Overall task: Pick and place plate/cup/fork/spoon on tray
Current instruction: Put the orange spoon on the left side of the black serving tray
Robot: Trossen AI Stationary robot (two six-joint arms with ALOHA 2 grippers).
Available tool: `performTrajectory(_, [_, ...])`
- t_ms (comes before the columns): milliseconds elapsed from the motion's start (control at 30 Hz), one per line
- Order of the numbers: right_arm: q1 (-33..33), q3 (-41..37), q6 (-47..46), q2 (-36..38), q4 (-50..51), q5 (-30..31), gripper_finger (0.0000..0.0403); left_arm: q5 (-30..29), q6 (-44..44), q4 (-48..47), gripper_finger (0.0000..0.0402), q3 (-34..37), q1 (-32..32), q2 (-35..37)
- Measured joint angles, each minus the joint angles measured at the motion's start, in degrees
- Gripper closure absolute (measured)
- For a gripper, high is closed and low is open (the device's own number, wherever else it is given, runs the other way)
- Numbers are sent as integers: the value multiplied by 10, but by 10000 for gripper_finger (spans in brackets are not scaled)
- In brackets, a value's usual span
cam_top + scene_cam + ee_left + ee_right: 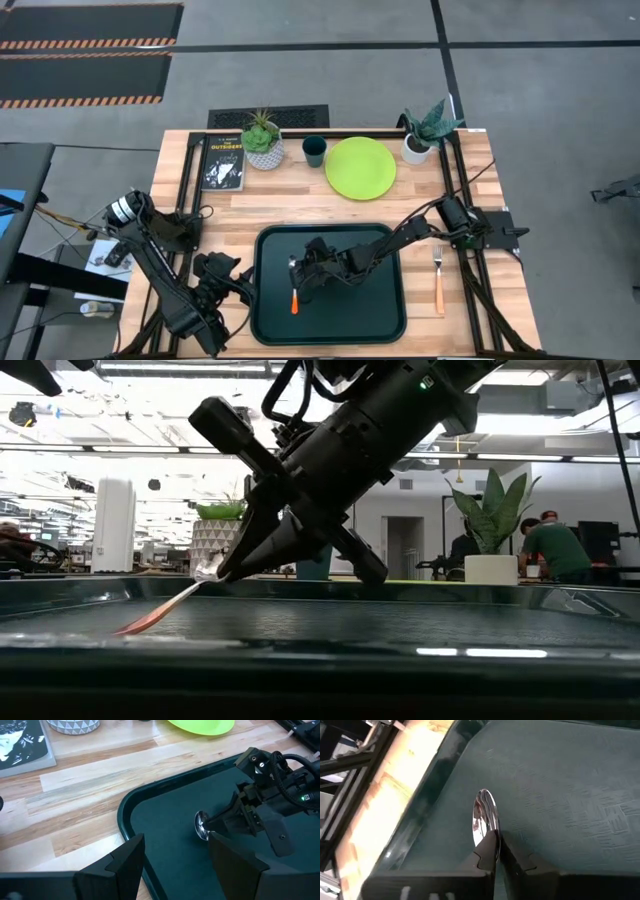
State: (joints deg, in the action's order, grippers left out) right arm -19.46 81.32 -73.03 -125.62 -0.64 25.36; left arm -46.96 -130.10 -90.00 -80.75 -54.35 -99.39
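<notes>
High view shows the right gripper (300, 268) reaching across the tray (385, 320) to its left half, fingers pinched shut on the spoon (294, 295) at the neck just behind the bowl. The spoon's long axis runs roughly parallel to the tray's left edge, bowl toward the table's far edge and orange handle trailing toward the near edge. From the low view the handle tip appears to touch the tray floor while the bowl end is lifted in the fingers, so the spoon slopes downward away from the grip; whether the bowl itself clears the floor I cannot tell. The right wrist view confirms the bowl sticking out just beyond the closed fingertips, near the tray's left rim. Since the spoon is already inside the tray, the coming move likely turns on lowering the bowl end and releasing. The left gripper (170, 865) waits beside the middle of the tray's left edge, fingers apart and empty. The fork (438, 277) lies on the table just beside the tray's right edge.
</notes>
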Motion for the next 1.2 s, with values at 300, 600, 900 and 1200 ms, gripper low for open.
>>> performTrajectory(300, [0,0,0,0,21,0,347,0,0,0,196,0,0,0])
performTrajectory(600, [0,0,1,0,47,-13,346,0,0,0,196,0,0,0])
performTrajectory(900, [0,0,8,0,54,-15,346,0,0,0,196,0,0,0])
performTrajectory(1200, [0,0,17,0,59,-19,346,0,0,0,196,0,0,0])
